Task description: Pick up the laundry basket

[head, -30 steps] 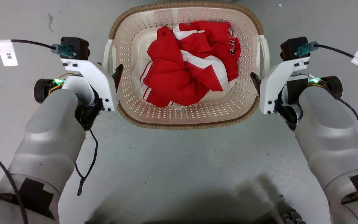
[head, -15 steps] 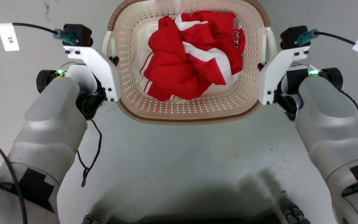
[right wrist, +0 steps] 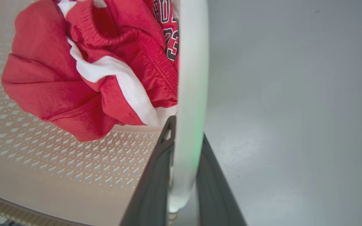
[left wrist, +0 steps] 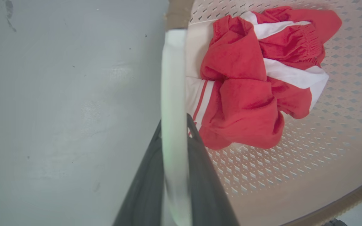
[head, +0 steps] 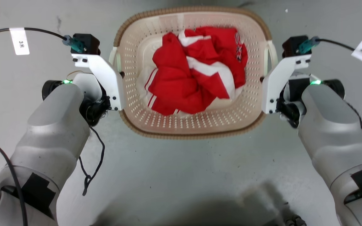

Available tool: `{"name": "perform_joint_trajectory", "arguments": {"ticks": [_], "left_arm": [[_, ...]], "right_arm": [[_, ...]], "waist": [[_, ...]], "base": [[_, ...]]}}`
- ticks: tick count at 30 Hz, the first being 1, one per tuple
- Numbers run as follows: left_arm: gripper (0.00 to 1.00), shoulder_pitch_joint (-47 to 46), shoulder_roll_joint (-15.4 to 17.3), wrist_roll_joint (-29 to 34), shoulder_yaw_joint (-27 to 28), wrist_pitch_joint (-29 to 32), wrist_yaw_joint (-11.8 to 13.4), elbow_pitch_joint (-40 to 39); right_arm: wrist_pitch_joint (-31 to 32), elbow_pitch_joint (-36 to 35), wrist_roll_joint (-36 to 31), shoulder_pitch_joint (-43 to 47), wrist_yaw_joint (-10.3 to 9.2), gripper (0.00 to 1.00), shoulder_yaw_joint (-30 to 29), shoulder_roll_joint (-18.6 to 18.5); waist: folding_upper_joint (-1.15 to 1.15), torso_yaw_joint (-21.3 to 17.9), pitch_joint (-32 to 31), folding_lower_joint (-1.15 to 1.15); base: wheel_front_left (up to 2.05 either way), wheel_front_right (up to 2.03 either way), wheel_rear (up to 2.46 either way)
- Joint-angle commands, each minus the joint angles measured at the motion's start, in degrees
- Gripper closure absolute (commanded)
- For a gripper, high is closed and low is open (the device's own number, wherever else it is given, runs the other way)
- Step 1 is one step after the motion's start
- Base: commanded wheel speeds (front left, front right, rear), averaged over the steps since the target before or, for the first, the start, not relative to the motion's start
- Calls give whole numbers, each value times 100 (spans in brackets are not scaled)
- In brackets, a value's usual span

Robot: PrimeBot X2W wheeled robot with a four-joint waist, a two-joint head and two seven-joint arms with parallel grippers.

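left gripper [left wrist: 174, 122] and right gripper [right wrist: 186, 127] each clench a side handle [left wrist: 173, 78] of the laundry basket [head: 193, 135], presumably so it lifts level.

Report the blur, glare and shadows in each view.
Head view: evenly lit and sharp, the laundry basket crisp, a soft dark shadow on the floor at the bottom edge. Left wrist view: the near left-side handle is blurred with a green tinge, the red clothes sharper. Right wrist view: the right-side handle is likewise blurred and green-tinged; the garment lettering is legible.
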Motion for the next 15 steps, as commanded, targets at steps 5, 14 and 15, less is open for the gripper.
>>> {"name": "perform_joint_trajectory", "arguments": {"ticks": [5,14,15], "left_arm": [[100,113,-48,-324,-191,266,-30,-56],[100,400,-115,-870,-438,995,-45,-36],[100,432,-123,-917,-465,1061,-46,-35]], "right_arm": [[502,-5,354,171,17,100,286,73],[1347,5,824,381,23,100,663,95],[1428,9,862,419,23,100,700,98]], "waist": [[0,-25,-489,-1],[0,-48,-1428,-1],[0,-46,-1548,-1]], "base": [[0,0,0],[0,0,0],[0,0,0]]}}
